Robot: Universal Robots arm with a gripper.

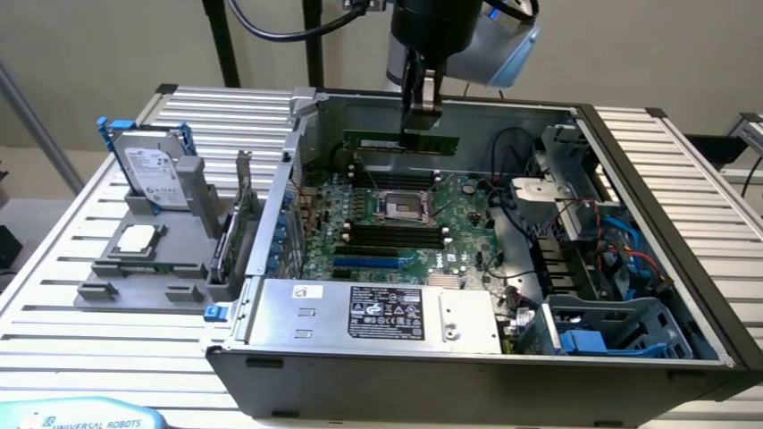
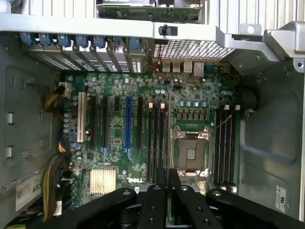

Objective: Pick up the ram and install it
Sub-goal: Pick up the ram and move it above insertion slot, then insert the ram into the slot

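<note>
The ram [image 1: 375, 141] is held by its upper edge in the gripper [image 1: 420, 121], the fingers [image 2: 155, 200] drawn in narrow and pinched on the stick. It is carried level and on edge above the far side of the open computer case [image 1: 477, 375], clear of the motherboard [image 1: 465, 214]. In the wrist view the black memory slots [image 2: 157, 138] are seen just beside the empty CPU socket [image 2: 190, 152], with a second bank [image 2: 224, 143] on the socket's other side. For a clean seating, the stick's long edge is best kept parallel to the chosen slot and centred over it, its notch matched to the key, the end latches checked as open, and the push made straight down and evenly; whether the latches are open cannot be told. The socket's bare contacts lie close by and are to be avoided. A loose wire [image 2: 219, 126] crosses near the second bank. The power supply [image 1: 370, 313], blue cables [image 1: 614, 250] and a hard drive [image 1: 153, 165] outside the case are well apart.
</note>
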